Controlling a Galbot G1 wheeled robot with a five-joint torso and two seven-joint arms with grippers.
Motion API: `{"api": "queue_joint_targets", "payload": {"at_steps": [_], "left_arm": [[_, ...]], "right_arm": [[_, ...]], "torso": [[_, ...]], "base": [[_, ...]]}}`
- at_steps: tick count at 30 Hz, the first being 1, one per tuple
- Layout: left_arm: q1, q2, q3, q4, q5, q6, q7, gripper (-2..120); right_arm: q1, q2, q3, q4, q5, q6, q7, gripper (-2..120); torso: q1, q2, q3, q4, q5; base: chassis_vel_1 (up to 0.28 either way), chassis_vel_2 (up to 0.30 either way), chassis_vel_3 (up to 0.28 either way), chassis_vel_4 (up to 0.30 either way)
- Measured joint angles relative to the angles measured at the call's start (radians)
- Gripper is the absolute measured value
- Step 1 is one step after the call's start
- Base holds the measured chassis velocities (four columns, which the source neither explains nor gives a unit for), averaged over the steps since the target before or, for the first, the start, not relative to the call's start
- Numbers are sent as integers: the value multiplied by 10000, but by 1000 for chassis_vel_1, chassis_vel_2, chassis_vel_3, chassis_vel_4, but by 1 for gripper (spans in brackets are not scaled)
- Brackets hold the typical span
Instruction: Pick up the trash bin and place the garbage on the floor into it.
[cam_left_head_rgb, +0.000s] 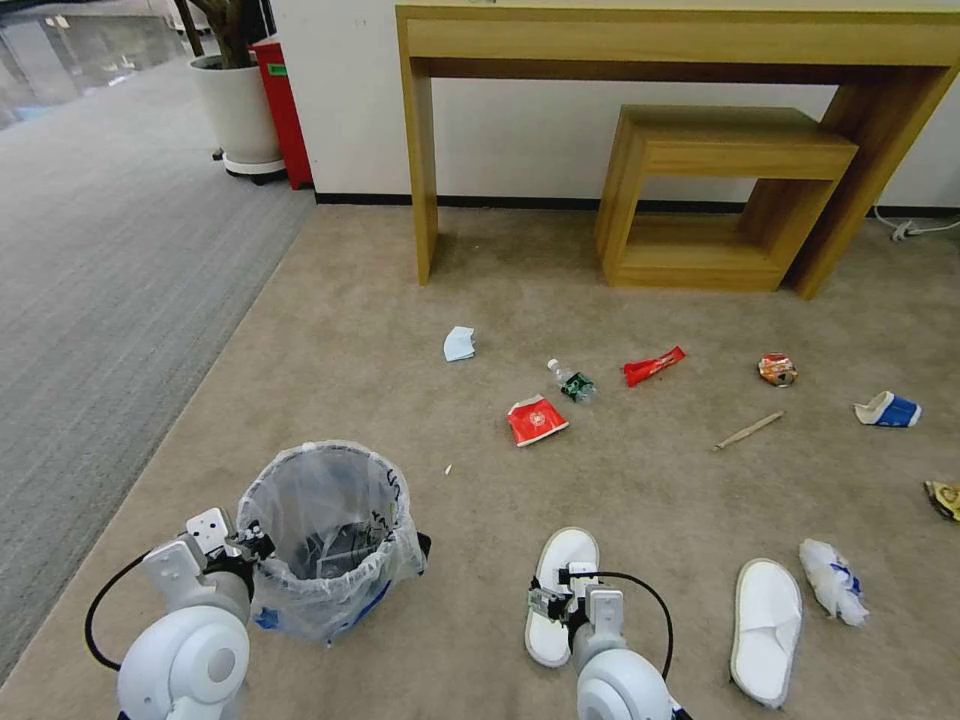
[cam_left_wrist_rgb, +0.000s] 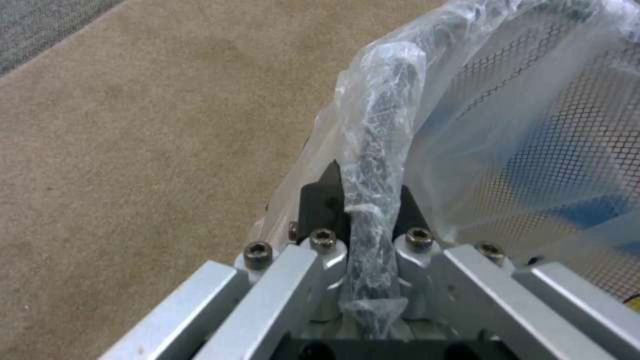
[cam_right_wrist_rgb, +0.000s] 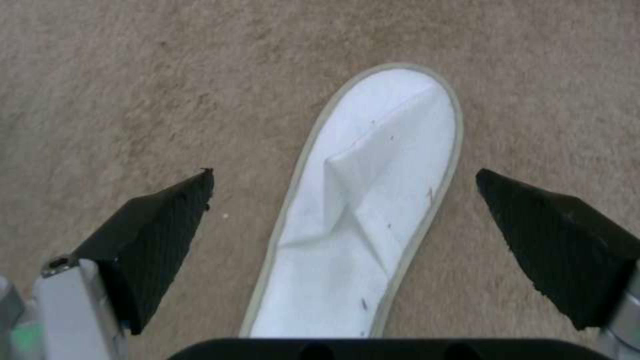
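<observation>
Grip is kept by the left gripper (cam_left_wrist_rgb: 370, 200), clamped on the bag-lined round dark trash bin (cam_left_head_rgb: 330, 540) rim for carrying; the right gripper (cam_right_wrist_rgb: 343, 200) is spread wide over a white fabric slipper (cam_right_wrist_rgb: 367, 210), ready for seizing

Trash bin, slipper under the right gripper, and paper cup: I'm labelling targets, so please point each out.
trash bin (cam_left_head_rgb: 330, 520), head view, on the bag-lined inner wall.
slipper (cam_right_wrist_rgb: 373, 200), right wrist view, on its white upper.
paper cup (cam_left_head_rgb: 890, 410), head view, on its blue-white side.
</observation>
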Motion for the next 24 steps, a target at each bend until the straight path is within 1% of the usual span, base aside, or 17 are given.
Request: {"api": "queue_joint_targets", "payload": {"at_steps": [24], "left_arm": [[-112, 11, -17, 130, -13, -31, 21, 2]], "right_arm": [[797, 256, -82, -1401, -52, 134, -20, 100]], "torso": [[1, 0, 0, -1, 0]], "base": [[0, 0, 0, 0]]}}
